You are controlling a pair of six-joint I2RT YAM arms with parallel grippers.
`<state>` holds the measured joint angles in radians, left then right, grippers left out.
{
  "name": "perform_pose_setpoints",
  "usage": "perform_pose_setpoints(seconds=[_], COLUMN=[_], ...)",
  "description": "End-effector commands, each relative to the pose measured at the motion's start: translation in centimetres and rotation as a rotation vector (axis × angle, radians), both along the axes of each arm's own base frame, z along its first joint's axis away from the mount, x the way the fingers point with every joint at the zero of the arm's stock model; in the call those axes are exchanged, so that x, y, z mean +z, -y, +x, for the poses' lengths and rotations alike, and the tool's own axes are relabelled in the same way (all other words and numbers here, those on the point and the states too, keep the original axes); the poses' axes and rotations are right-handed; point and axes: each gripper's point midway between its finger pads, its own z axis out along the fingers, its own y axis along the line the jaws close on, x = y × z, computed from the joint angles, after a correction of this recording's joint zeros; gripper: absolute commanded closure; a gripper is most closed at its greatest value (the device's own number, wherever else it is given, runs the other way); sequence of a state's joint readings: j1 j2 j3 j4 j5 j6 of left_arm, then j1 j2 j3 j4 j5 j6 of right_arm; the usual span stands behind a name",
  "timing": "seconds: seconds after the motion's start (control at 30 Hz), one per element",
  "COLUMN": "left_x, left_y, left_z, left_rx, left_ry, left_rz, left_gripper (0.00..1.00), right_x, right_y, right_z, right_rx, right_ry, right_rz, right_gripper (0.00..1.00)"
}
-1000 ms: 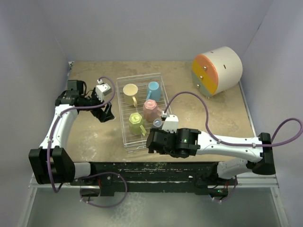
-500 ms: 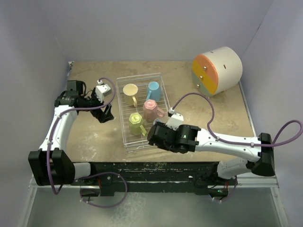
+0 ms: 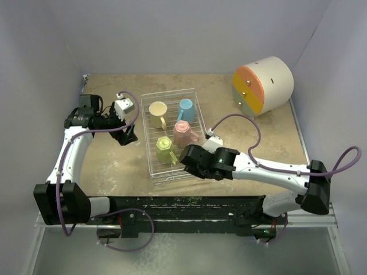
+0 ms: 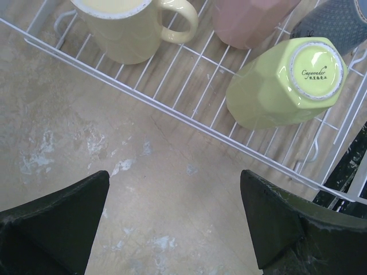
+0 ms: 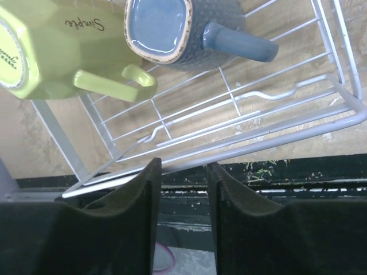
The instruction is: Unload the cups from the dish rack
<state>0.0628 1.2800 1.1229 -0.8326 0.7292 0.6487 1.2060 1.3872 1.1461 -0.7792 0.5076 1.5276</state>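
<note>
The dish rack [image 3: 192,97] is a white wire basket in mid-table. It holds a cream-yellow cup [image 3: 158,110], a light blue cup [image 3: 185,107], a pink cup [image 3: 182,132] and a lime green cup [image 3: 164,148]. In the right wrist view the lime green cup [image 5: 51,48] lies beside the grey-blue cup [image 5: 178,31], which the arm hides from above. My right gripper [image 5: 182,169] hovers at the rack's near rim [image 5: 275,134], jaws narrowed, with nothing between them. My left gripper [image 4: 175,177] stands wide open over bare table left of the rack [image 4: 189,117].
A round cream-and-orange drawer unit [image 3: 262,85] stands at the back right. The table's dark near edge [image 5: 275,172] runs just beyond the rack's rim. Grey walls close in the table on three sides.
My right gripper has turned above the rack's near right corner, covering the grey-blue cup from above, and its jaws have narrowed. The left arm has barely shifted.
</note>
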Motion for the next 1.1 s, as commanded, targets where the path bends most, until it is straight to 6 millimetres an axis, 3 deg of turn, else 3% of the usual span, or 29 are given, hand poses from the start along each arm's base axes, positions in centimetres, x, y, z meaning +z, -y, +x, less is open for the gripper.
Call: perform_pose_setpoints(seconds=[0.0, 0.13, 0.17, 0.4, 0.77, 1.07], left_x=[2.6, 2.6, 2.5, 2.3, 2.1, 3.0], left_y=[0.6, 0.5, 0.4, -0.2, -0.5, -1.3], left_z=[0.8, 0.9, 0.9, 1.8, 4.3, 9.2], left_rx=[-0.028, -0.013, -0.01, 0.035, 0.089, 0.216], left_ry=[0.097, 0.101, 0.102, 0.123, 0.117, 0.159], left_rz=[-0.019, -0.018, -0.016, 0.008, -0.01, -0.046], left_gripper=[0.01, 0.01, 0.01, 0.01, 0.01, 0.01], right_x=[-0.3, -0.2, -0.2, 0.7, 1.9, 1.8], right_y=[3.1, 6.0, 6.6, 8.7, 9.3, 10.6], right_z=[0.8, 3.1, 3.9, 8.0, 9.4, 9.5], right_rx=[-0.054, -0.083, -0.078, -0.027, -0.085, -0.124], right_ry=[0.002, 0.016, 0.017, 0.045, 0.057, 0.035], right_rz=[-0.019, -0.039, -0.052, -0.186, -0.19, -0.202], right_gripper=[0.71, 0.98, 1.0, 1.0, 1.0, 1.0])
